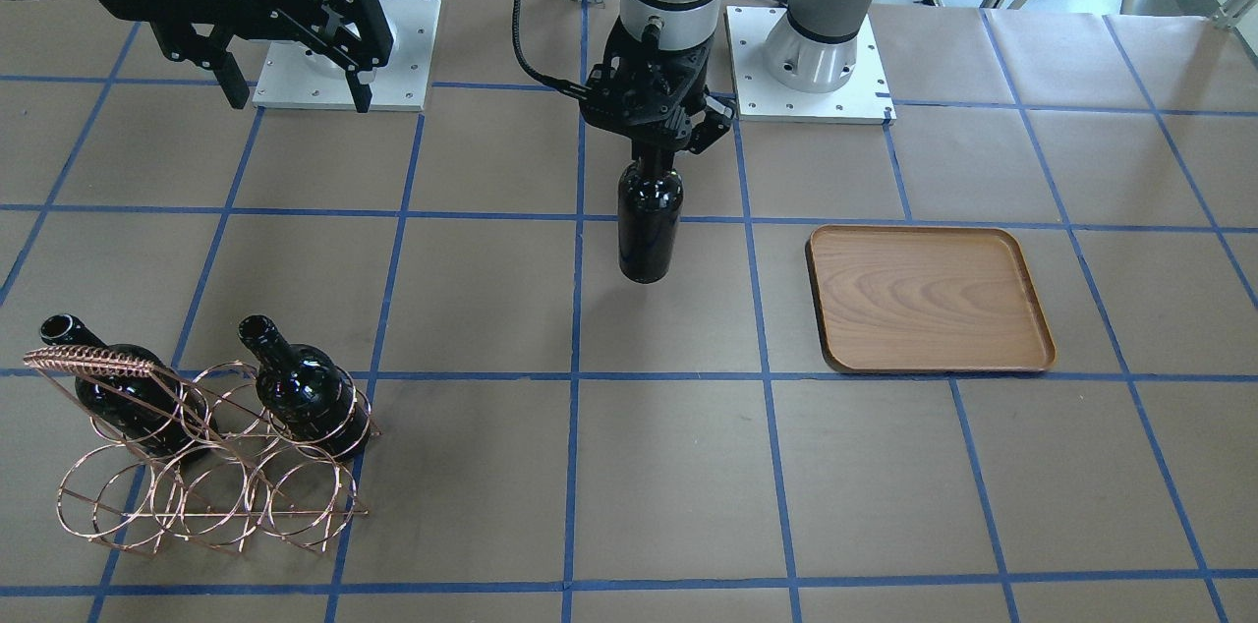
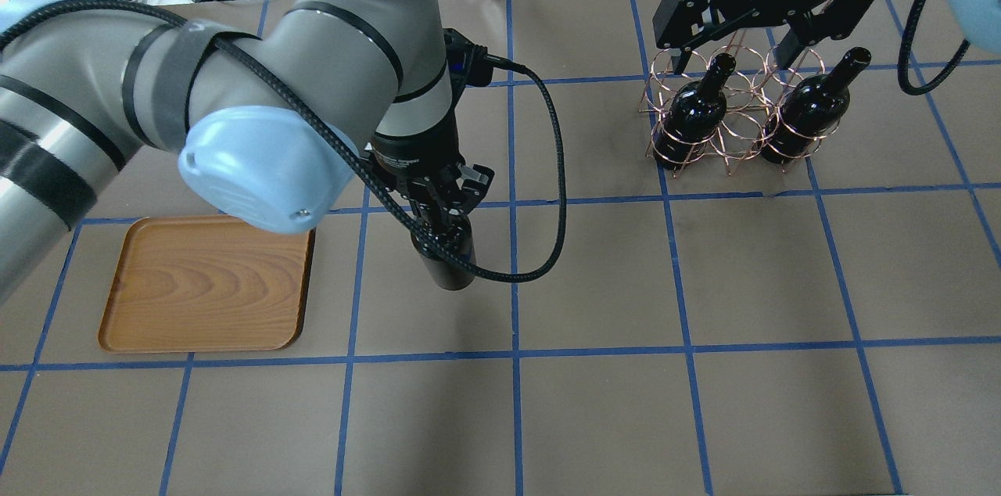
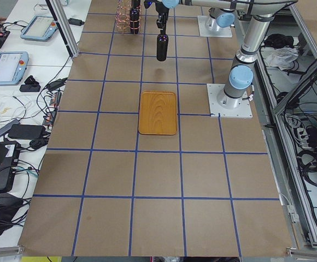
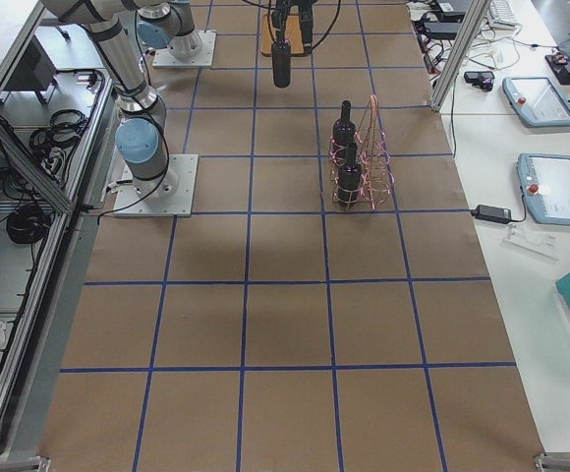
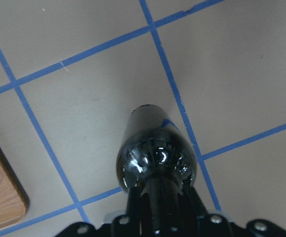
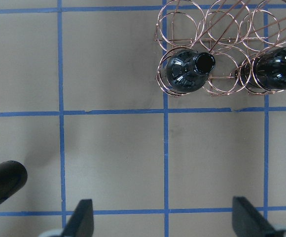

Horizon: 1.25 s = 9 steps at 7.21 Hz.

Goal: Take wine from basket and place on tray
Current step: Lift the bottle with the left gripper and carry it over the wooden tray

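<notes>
The left gripper is clamped on the neck of a wine bottle, its fingers pressed against the glass on either side. The bottle hangs upright, mouth up, glossy black and without any label. It is over the brown paper table, close to a crossing of the blue tape grid lines. It is beside the wooden tray but not over it, and well apart from the wire basket. In the side views it appears lifted clear of the table. The left wrist camera looks down the shoulder of the bottle, with a corner of the tray at the lower left edge of that view. The tray is bare, showing only its grain.

The right gripper hangs with its fingers spread wide apart and grips nothing. Its body carries white lettering. It hovers near the basket, on the robot's side of it.

Two more black bottles sit in the copper rings of the basket, tilted, necks pointing up and toward the robot. Neither has a label. A black braided cable loops from the left wrist.
</notes>
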Each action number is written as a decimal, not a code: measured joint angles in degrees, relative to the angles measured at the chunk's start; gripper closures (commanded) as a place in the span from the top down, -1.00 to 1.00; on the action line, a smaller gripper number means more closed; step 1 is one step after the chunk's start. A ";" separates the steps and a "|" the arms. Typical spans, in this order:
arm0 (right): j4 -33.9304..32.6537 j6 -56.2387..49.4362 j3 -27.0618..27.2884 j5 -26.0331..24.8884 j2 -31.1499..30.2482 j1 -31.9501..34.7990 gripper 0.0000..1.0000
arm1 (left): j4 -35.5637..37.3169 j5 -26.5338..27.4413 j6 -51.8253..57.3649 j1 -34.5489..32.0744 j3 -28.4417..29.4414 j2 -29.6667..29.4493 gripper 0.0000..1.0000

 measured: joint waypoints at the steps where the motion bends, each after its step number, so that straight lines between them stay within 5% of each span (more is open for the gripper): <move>1: 0.00 0.00 0.00 -0.03 0.01 0.00 1.00 | -1.14 2.09 0.75 1.95 0.93 0.38 -1.00; 4: -0.13 0.00 0.03 0.14 0.02 0.02 1.00 | -1.65 4.10 6.10 13.17 1.33 2.11 -1.00; 9: -0.05 0.00 0.23 -0.13 -0.04 0.09 1.00 | 0.47 1.76 31.39 37.10 -2.94 4.80 -1.00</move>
